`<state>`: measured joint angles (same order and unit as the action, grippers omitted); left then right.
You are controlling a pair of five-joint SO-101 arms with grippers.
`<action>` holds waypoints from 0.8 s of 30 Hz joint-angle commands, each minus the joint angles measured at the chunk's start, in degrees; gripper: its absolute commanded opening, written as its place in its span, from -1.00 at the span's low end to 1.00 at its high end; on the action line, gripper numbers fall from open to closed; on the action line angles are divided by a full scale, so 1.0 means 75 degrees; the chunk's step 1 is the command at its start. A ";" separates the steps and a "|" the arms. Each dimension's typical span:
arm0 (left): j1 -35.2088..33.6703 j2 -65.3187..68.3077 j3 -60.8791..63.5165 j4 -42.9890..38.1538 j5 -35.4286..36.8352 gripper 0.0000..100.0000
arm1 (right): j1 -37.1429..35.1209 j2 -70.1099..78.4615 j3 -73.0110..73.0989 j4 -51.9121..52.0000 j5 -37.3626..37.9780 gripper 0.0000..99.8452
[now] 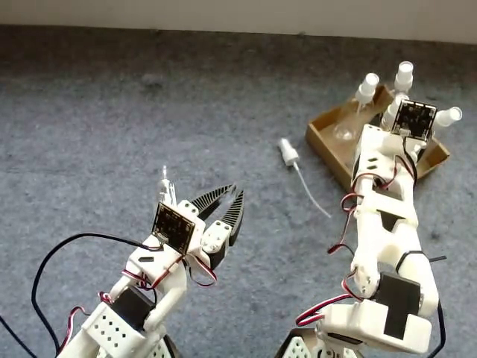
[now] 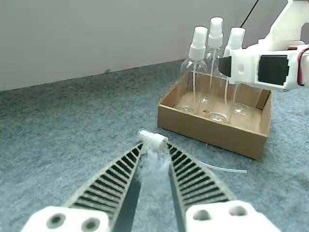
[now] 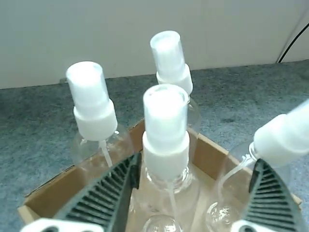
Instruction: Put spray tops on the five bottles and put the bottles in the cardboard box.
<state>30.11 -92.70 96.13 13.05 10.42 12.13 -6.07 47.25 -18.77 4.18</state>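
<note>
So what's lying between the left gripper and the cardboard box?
One loose spray top with its thin tube lies on the carpet between the left gripper and cardboard box, seen in the high view.

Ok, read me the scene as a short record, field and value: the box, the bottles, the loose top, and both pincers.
cardboard box: on the carpet, below the right arm
capped bottles: four, upright in the box
uncapped bottle: one, at the left pincer
loose spray top: lying on the carpet beside the box, tube attached
left pincer: closed, aimed at the loose top, not touching
right pincer: open over the box, one capped bottle between its fingers
</note>
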 commanded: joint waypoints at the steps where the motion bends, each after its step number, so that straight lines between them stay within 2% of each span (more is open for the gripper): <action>1: -0.0100 -0.0029 0.0193 -0.0117 0.0059 -0.99 | -0.0064 -0.0463 -0.0463 0.0018 0.0094 -0.37; 10: -0.0100 -0.0029 0.0193 -0.0117 0.0047 -0.99 | -0.0064 -0.0463 -0.0639 0.0076 0.0094 -0.37; 16: -0.0088 -0.0029 0.0193 -0.0117 0.0047 -0.99 | -0.0064 -0.0463 -0.1389 0.0955 0.0094 -0.37; 24: -0.0088 -0.0029 0.0193 -0.0117 0.0047 -0.99 | -0.0076 -0.0475 -0.1588 0.1295 0.0094 -0.37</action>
<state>30.11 -92.70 96.13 13.05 10.42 12.04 -6.07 39.52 -9.71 4.18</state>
